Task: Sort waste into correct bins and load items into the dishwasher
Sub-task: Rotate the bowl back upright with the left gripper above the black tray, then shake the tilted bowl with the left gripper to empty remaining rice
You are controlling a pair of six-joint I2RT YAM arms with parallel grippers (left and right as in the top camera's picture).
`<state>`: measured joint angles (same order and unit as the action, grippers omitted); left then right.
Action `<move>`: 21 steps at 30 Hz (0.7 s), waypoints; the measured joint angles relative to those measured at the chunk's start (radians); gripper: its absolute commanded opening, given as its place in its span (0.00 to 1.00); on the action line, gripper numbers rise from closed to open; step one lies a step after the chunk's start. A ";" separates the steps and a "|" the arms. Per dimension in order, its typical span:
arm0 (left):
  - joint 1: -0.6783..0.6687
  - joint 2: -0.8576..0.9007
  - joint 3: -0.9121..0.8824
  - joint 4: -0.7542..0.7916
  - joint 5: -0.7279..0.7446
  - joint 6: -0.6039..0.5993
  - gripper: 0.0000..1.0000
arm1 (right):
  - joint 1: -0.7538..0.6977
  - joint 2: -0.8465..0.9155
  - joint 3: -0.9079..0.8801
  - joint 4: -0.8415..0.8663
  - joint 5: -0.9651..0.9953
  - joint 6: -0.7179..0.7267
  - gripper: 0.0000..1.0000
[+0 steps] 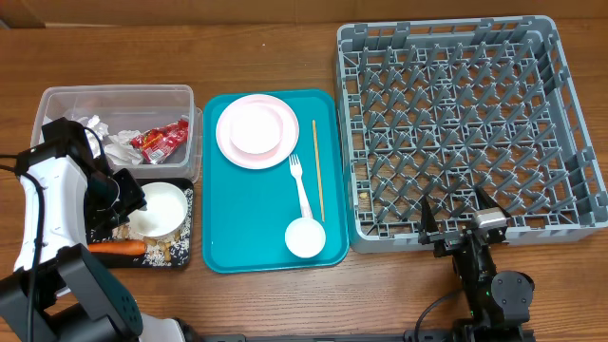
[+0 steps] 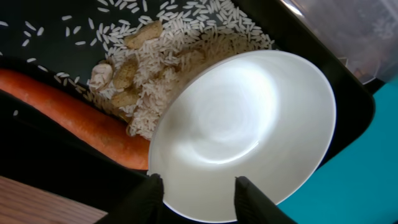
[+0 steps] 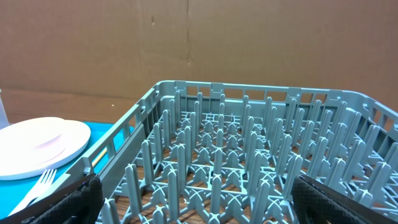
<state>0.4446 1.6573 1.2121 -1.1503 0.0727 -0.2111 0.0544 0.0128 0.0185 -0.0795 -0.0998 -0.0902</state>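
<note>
A white bowl (image 1: 160, 209) (image 2: 249, 124) lies empty and tipped in the black tray (image 1: 188, 201) (image 2: 37, 50). Beside it are spilled rice and scraps (image 2: 155, 68) and an orange carrot (image 1: 119, 248) (image 2: 74, 118). My left gripper (image 1: 123, 201) (image 2: 198, 186) stands with its jaws apart across the bowl's near rim, not pinching it. The clear tub (image 1: 114, 100) holds white napkins (image 1: 114, 144) and a red wrapper (image 1: 160, 141). My right gripper (image 1: 459, 220) (image 3: 196, 186) is wide open at the front edge of the grey rack (image 1: 570, 123) (image 3: 249, 124), holding nothing.
Between the bins and the rack, the teal tray (image 1: 247, 218) carries a pink plate (image 1: 256, 130) (image 3: 37, 146), a white fork (image 1: 300, 185) (image 3: 37, 186), a wooden chopstick (image 1: 317, 171) and a small white cup (image 1: 305, 237). The left arm's white body (image 1: 38, 218) covers the table's left edge.
</note>
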 measured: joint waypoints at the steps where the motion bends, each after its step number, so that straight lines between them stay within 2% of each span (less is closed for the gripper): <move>1: 0.000 0.000 0.000 0.000 -0.003 0.001 0.51 | 0.000 0.000 0.000 0.000 0.000 0.000 1.00; 3: 0.000 0.000 0.000 0.004 -0.010 0.002 0.60 | 0.000 0.000 0.000 0.000 0.000 0.000 1.00; 5: 0.000 0.000 0.000 0.009 -0.021 -0.003 0.62 | 0.000 0.000 0.000 0.000 0.000 0.000 1.00; 21: 0.000 0.000 -0.048 0.067 -0.085 -0.045 0.62 | 0.000 0.000 0.000 0.000 0.000 0.000 1.00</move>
<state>0.4446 1.6573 1.1641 -1.0832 -0.0124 -0.2565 0.0544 0.0128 0.0185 -0.0799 -0.0998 -0.0898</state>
